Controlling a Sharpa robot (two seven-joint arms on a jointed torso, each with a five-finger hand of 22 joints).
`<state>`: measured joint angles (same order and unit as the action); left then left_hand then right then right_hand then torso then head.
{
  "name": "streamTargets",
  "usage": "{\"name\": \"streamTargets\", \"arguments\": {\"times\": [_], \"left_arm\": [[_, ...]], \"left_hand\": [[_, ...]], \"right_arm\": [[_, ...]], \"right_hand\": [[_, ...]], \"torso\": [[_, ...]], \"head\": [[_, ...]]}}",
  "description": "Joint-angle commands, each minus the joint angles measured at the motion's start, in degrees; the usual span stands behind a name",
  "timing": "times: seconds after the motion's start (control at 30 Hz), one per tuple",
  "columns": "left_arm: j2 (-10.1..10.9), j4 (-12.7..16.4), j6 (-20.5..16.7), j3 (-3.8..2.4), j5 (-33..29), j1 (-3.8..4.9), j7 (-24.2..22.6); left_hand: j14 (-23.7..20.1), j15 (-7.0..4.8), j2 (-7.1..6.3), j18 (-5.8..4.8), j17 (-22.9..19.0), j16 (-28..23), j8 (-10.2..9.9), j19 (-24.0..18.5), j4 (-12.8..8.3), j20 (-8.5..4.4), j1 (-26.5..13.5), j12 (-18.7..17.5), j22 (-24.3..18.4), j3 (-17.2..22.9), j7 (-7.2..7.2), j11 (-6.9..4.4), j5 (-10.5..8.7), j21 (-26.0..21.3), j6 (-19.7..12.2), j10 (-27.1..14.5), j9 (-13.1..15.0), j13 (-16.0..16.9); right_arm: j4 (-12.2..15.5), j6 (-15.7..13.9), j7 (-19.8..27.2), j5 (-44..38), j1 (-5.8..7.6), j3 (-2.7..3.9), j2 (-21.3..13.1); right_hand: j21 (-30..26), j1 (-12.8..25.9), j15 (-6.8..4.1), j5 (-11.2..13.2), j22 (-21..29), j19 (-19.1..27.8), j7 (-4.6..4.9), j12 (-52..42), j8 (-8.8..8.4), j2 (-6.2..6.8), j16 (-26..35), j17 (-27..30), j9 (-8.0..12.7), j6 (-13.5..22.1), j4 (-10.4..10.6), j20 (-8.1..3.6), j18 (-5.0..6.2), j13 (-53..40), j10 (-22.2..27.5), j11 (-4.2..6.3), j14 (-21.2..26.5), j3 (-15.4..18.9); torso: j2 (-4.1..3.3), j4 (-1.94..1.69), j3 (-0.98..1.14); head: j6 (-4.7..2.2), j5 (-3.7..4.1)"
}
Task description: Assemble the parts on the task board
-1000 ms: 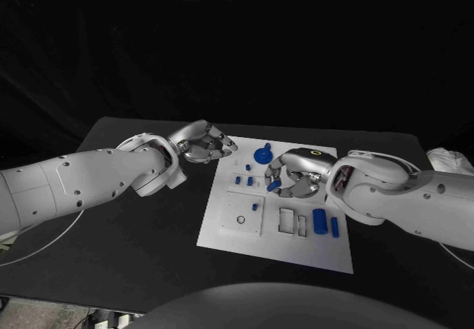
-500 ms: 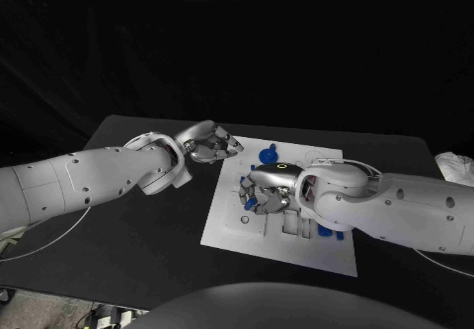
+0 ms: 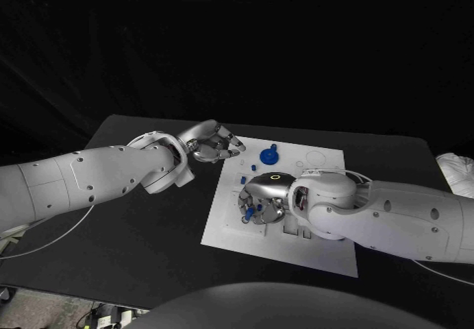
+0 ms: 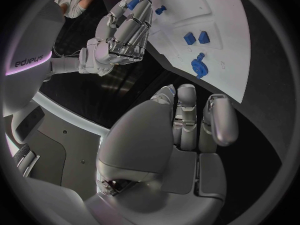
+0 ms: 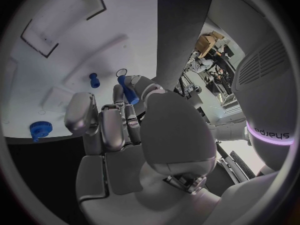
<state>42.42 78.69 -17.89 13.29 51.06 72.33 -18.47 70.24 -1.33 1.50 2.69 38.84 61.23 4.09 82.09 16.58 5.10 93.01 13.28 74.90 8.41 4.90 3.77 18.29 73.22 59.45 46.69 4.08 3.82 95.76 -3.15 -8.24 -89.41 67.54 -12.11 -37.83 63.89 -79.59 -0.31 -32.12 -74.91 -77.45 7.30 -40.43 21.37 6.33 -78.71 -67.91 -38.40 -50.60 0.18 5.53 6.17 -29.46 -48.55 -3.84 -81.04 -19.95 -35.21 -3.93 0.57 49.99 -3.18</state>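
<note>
The white task board (image 3: 237,236) lies in the middle of the black table. My right hand (image 3: 263,199) hovers over the board's left part and pinches a small blue peg (image 5: 128,93) between its fingertips; blue shows among the fingers (image 3: 253,205). Close by, a short blue peg (image 5: 94,80) stands in the board next to a ring-shaped hole (image 5: 122,72). A blue gear (image 3: 268,156) sits near the board's far edge. My left hand (image 3: 212,144) hangs above the table beside the board's far left corner, fingers curled in on nothing.
Two small blue pieces (image 4: 195,37) stand on the board near the gear (image 4: 199,65). Rectangular recesses (image 5: 37,35) are cut into the board. A white cloth (image 3: 456,168) lies at the table's right edge.
My right hand has carried the blue peg from the board's middle to its left part, nearer to me. The left hand has hardly moved.
</note>
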Motion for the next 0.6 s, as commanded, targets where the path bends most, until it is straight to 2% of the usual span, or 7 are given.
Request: {"name": "streamTargets", "arguments": {"times": [0.03, 0.6], "left_arm": [[-0.2, 0.0, 0.6, -0.04, 0.1, 0.00, -0.2], [-0.4, -0.2, 0.9, -0.04, 0.1, -0.02, -0.1]], "left_hand": [[-0.4, 0.16, -0.35, 1.05, -0.1, -0.4, 0.1, -0.4, 0.0, 0.00, 0.4, -0.3, 10.2, 0.3, 0.27, 0.13, 0.36, -0.3, 0.1, 0.3, 0.0, 0.0], [-0.4, 0.18, -0.38, 1.05, -0.1, -0.4, 0.1, -0.4, 0.0, 0.01, 0.5, -0.3, 10.1, 0.5, 0.27, 0.18, 0.40, -0.4, 0.1, 0.3, 0.0, 0.0]], "right_arm": [[0.0, 1.4, -1.0, -2.9, -0.44, 0.01, 0.3], [-0.2, -1.3, -0.1, -3.4, -1.53, 0.01, 0.6]], "right_hand": [[-0.4, 0.4, 0.02, 0.3, -7.6, 0.3, 0.13, 0.3, -0.26, -0.06, 0.2, 0.1, 0.1, 0.2, 0.0, 0.12, -0.57, 0.1, 0.4, 0.02, 0.4, -0.4], [-0.3, 0.6, 0.07, 0.4, -7.7, 0.3, 0.18, 0.5, -0.41, -0.03, 0.1, -0.1, 0.2, 0.3, 0.0, 0.16, -0.59, 0.1, 0.4, -0.04, 0.4, -0.4]], "torso": [[0.00, 0.03, 0.02], [0.00, 0.01, -0.02]], "head": [[0.01, -0.11], [0.01, -0.30]]}}
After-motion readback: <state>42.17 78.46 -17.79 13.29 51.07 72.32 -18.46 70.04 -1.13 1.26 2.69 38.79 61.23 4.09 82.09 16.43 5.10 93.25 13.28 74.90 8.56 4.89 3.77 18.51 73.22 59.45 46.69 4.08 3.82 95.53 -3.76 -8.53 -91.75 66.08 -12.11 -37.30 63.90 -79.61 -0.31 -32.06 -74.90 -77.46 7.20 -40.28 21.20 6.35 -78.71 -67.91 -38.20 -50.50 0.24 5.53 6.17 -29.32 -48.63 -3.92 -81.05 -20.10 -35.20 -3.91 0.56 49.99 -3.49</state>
